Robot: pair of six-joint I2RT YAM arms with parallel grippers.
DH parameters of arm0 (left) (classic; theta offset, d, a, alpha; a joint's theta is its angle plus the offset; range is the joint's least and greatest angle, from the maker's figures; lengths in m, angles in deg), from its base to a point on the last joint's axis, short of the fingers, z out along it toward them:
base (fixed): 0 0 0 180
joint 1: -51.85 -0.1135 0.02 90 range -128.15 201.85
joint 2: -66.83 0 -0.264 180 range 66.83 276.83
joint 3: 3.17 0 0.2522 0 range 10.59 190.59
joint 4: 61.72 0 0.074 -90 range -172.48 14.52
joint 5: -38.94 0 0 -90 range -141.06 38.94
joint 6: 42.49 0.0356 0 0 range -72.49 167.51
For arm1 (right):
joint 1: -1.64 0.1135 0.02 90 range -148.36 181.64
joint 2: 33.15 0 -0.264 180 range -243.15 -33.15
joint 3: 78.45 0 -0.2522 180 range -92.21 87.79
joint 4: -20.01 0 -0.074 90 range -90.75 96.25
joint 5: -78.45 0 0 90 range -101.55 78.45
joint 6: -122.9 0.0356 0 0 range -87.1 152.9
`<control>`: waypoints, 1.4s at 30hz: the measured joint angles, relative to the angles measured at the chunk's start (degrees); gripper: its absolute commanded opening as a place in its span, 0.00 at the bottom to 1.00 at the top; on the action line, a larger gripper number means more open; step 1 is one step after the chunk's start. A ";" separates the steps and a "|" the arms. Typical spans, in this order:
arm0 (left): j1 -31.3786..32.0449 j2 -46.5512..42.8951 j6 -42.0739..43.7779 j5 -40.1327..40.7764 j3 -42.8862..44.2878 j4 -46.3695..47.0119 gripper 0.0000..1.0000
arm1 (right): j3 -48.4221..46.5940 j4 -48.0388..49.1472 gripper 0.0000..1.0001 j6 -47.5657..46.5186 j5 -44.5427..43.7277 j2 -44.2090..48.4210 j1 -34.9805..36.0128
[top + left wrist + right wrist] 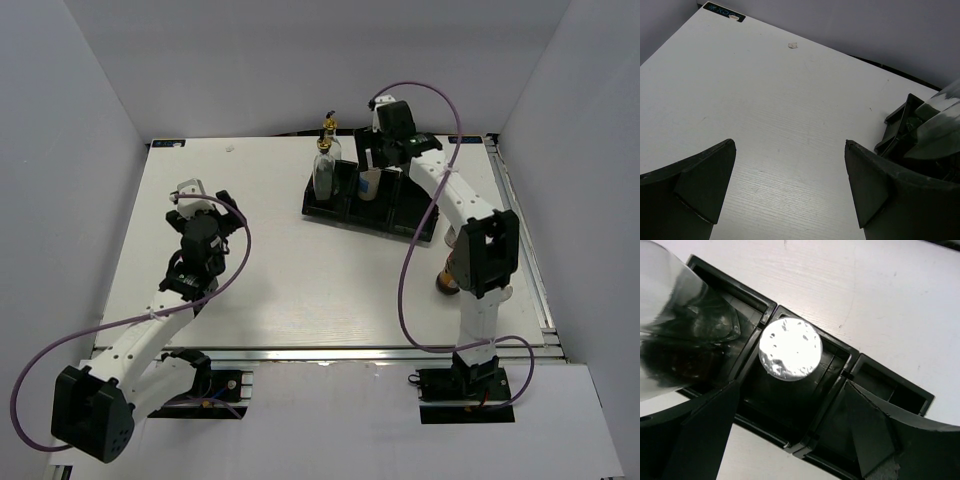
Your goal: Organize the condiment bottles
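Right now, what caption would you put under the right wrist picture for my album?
Open right gripper hovers over a silver-capped shaker in the black tray's middle compartment, beside a glass bottle.

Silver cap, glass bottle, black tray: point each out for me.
silver cap (790, 349), right wrist view, centre of its shiny top
glass bottle (325, 175), top external view, its clear body
black tray (340, 218), top external view, its near rim

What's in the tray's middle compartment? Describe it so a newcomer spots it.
Far side of the table, right of centre: the black tray. In its middle compartment stands a short shaker. Unlike the tall clear bottle with a gold spout beside it, it has a flat silver cap.
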 measured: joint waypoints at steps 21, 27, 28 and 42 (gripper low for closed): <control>-0.07 15.04 -1.57 -18.75 7.78 6.32 0.98 | 42.62 -13.03 0.89 12.81 -11.43 53.66 -23.41; -0.07 17.88 -0.09 -22.29 11.52 8.87 0.98 | 48.81 -14.84 0.89 16.20 -9.62 54.71 -33.88; -0.07 18.25 0.15 -22.45 11.52 9.11 0.98 | 49.20 -15.69 0.90 16.72 -9.46 54.60 -34.03; -0.35 26.86 1.40 -23.30 13.33 9.14 0.98 | 57.44 -21.40 0.87 21.68 -4.52 59.82 -34.12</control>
